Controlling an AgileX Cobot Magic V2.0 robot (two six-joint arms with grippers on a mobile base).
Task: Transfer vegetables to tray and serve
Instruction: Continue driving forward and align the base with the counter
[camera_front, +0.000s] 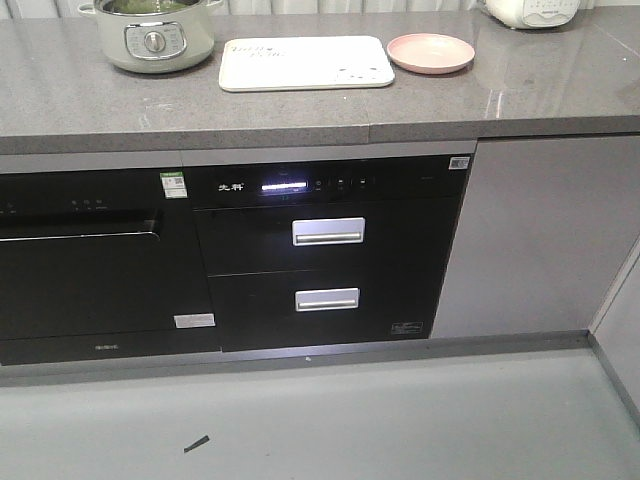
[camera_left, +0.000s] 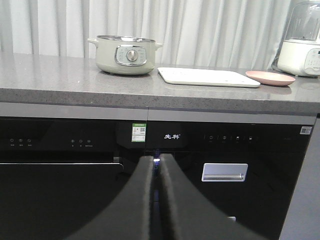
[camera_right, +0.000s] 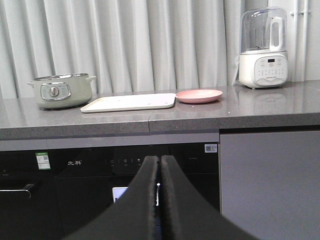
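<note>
The cream-white tray (camera_front: 305, 62) lies flat on the grey countertop, between a pale green electric pot (camera_front: 155, 38) and a round pink plate (camera_front: 430, 52). Green vegetables (camera_front: 150, 5) show inside the pot at the frame's top edge. From the wrists, the tray (camera_left: 207, 76) (camera_right: 130, 102) looks bare. My left gripper (camera_left: 156, 159) is shut with nothing in it, held out in front of the counter, above its height. My right gripper (camera_right: 160, 159) is also shut and holds nothing, facing the black drawer unit. Neither gripper shows in the front view.
A white blender (camera_right: 262, 50) stands at the counter's right end, with curtains behind. Below the counter (camera_front: 300, 110) are a black oven (camera_front: 90, 260), a drawer unit with two silver handles (camera_front: 328, 231) and a grey cabinet door (camera_front: 540, 230). A dark scrap (camera_front: 196, 442) lies on the floor.
</note>
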